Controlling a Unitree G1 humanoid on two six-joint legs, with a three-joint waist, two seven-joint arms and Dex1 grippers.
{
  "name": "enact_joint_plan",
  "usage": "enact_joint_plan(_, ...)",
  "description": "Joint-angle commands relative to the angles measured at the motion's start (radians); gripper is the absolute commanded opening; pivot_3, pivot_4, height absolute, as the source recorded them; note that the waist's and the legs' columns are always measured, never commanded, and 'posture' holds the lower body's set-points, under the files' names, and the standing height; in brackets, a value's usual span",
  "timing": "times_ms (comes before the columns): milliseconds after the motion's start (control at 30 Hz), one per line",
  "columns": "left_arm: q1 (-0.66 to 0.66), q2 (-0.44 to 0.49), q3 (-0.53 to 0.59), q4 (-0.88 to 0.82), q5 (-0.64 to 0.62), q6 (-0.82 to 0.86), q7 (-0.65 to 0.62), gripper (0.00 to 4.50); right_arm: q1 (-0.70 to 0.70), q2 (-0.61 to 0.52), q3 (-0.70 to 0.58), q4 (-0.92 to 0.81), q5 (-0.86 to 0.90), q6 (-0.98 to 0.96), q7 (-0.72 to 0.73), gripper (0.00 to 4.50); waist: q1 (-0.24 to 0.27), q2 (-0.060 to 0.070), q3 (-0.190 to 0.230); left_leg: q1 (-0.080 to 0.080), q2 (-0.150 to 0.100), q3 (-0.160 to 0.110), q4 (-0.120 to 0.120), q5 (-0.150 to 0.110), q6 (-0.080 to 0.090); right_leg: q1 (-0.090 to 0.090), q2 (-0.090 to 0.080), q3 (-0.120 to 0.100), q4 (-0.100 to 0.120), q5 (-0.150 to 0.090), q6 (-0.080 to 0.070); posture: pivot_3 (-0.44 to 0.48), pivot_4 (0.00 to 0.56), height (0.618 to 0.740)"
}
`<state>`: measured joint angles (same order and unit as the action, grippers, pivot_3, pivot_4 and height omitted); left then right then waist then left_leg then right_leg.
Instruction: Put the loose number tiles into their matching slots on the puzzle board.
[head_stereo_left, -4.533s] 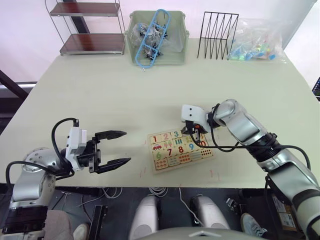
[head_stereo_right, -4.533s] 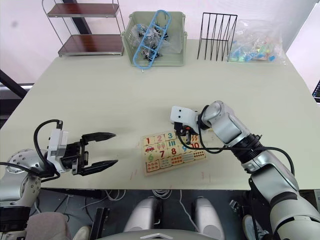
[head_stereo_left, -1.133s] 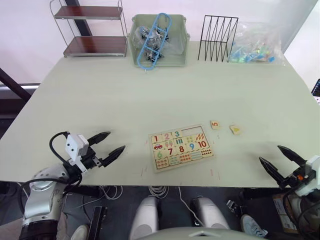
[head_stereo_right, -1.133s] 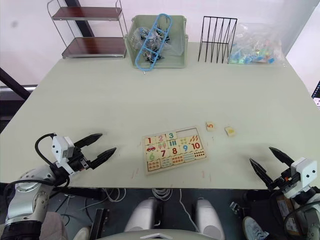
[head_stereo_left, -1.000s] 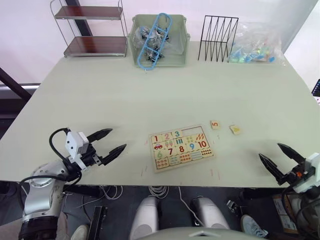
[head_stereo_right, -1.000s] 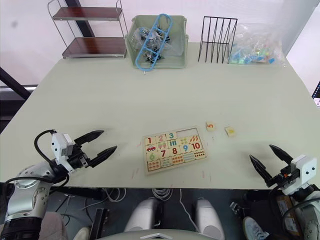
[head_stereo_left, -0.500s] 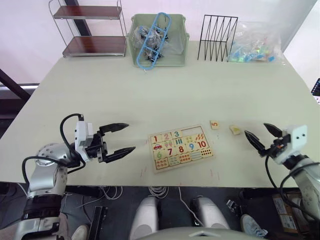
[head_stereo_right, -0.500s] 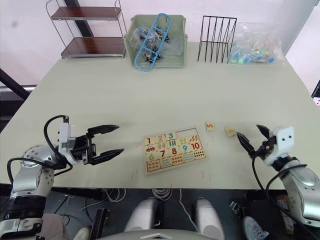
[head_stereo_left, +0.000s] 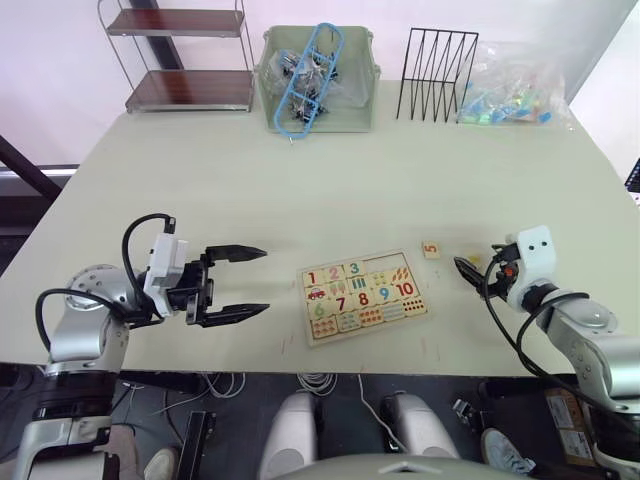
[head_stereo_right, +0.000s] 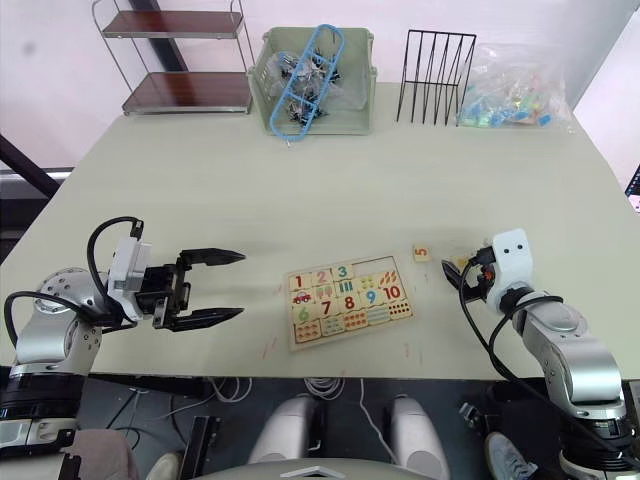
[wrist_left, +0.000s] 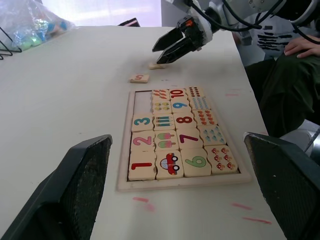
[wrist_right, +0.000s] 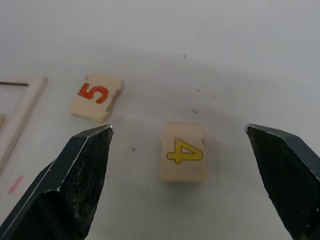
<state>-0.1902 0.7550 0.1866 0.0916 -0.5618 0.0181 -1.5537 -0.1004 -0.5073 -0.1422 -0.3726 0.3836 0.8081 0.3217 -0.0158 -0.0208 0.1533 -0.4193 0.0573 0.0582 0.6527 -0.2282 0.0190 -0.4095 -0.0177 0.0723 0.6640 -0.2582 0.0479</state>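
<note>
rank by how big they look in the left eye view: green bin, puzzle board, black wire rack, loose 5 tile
1. puzzle board and green bin: look alike in size, and the board lies nearer the camera, so unranked
2. black wire rack
3. loose 5 tile, by far the smallest

The puzzle board (wrist_left: 182, 145) and the loose 4 tile (wrist_right: 183, 152) beside it are pale, matt wood with printed colour. The bench (head_stereo_left: 300, 190) is smooth, matt cream. The right claw's fingers (wrist_right: 75, 180) are rough-grained black plastic.

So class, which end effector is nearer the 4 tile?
The right end effector: its open fingers flank the 4 tile. The left end effector hangs open on the puzzle board's left side.
</note>
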Motion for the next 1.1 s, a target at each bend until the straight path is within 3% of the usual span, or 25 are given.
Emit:
enact_joint_plan(33,0.002,0.023,0.014,-0.069,-0.033,0.021,-0.003,4.50,-0.033,-0.010,-0.012,-0.017,0.004,0.074,-0.018,4.44,0.000,0.000,0.000,0.000,0.000,0.000,0.000,0.000,0.000,0.000,0.000,0.000,0.000,0.000,0.000,0.000,0.150,0.740)
enact_joint_plan(400,0.008,0.023,0.014,-0.153,-0.040,0.084,0.042,4.50,-0.042,0.009,-0.003,0.022,-0.027,0.111,-0.031,4.44,-0.001,0.000,0.000,0.000,0.000,0.000,0.000,0.000,0.000,0.000,0.000,0.000,0.000,0.000,0.000,0.000,0.150,0.740)
enact_joint_plan(500,0.010,0.020,0.016,-0.147,-0.038,0.082,0.038,4.50,-0.039,0.013,0.004,0.032,-0.037,0.096,-0.029,3.64,-0.001,0.000,0.000,0.000,0.000,0.000,0.000,0.000,0.000,0.000,0.000,0.000,0.000,0.000,0.000,0.000,0.150,0.740)
enact_joint_plan(633,0.014,0.021,0.020,-0.135,-0.038,0.076,0.032,4.50,-0.037,0.011,0.008,0.042,-0.046,0.082,-0.023,2.19,-0.001,0.000,0.000,0.000,0.000,0.000,0.000,0.000,0.000,0.000,0.000,0.000,0.000,0.000,0.000,0.000,0.150,0.740)
enact_joint_plan(667,0.014,0.021,0.023,-0.128,-0.036,0.072,0.031,4.50,-0.036,0.009,0.009,0.043,-0.048,0.079,-0.021,2.08,-0.001,0.000,0.000,0.000,0.000,0.000,0.000,0.000,0.000,0.000,0.000,0.000,0.000,0.000,0.000,0.000,0.150,0.740)
enact_joint_plan(700,0.015,0.021,0.025,-0.121,-0.034,0.068,0.030,4.50,-0.035,0.008,0.009,0.043,-0.049,0.076,-0.019,1.41,-0.001,0.000,0.000,0.000,0.000,0.000,0.000,0.000,0.000,0.000,0.000,0.000,0.000,0.000,0.000,0.000,0.150,0.740)
enact_joint_plan(733,0.015,0.021,0.028,-0.115,-0.033,0.064,0.029,4.50,-0.034,0.007,0.009,0.043,-0.049,0.075,-0.018,1.35,-0.001,0.000,0.000,0.000,0.000,0.000,0.000,0.000,0.000,0.000,0.000,0.000,0.000,0.000,0.000,0.000,0.150,0.740)
enact_joint_plan(767,0.016,0.020,0.031,-0.109,-0.032,0.059,0.029,4.50,-0.033,0.007,0.008,0.043,-0.051,0.073,-0.017,0.99,-0.001,0.000,0.000,0.000,0.000,0.000,0.000,0.000,0.000,0.000,0.000,0.000,0.000,0.000,0.000,0.000,0.150,0.740)
enact_joint_plan(1100,0.054,0.018,0.056,-0.093,-0.042,0.044,0.049,4.50,-0.047,-0.061,0.023,0.008,-0.054,0.036,0.081,0.89,-0.001,0.000,0.000,0.000,0.000,0.000,0.000,0.000,0.000,0.000,0.000,0.000,0.000,0.000,0.000,0.000,0.150,0.740)
